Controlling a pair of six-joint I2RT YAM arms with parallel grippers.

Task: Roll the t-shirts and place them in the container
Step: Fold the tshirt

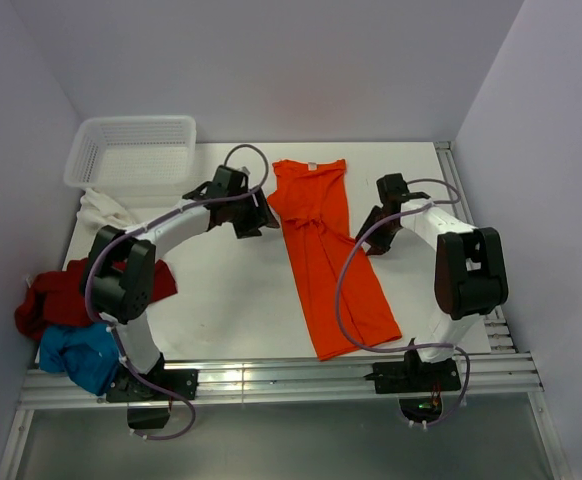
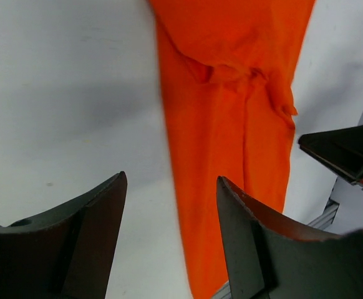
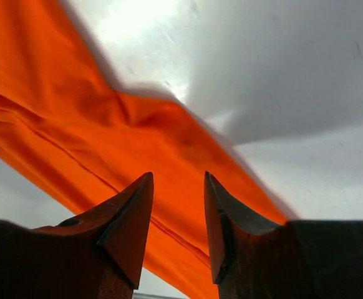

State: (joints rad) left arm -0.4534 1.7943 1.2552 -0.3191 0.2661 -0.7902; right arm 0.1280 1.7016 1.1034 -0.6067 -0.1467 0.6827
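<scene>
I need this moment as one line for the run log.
orange t-shirt: folded narrow, flat on table | left gripper: open, empty | right gripper: open, empty

A white bench (image 1: 231, 300) stands between plain pale walls (image 1: 271, 60). Silver metal rails (image 1: 271, 385) run along its near edge and right edge. Soft light shines on it.

Orange t-shirt (image 1: 323, 255) folded narrow, left gripper (image 1: 264, 213), right gripper (image 1: 369, 240) flanking

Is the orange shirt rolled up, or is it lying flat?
Flat, not rolled: the orange shirt lies as a long narrow strip, its sides folded in.
</scene>
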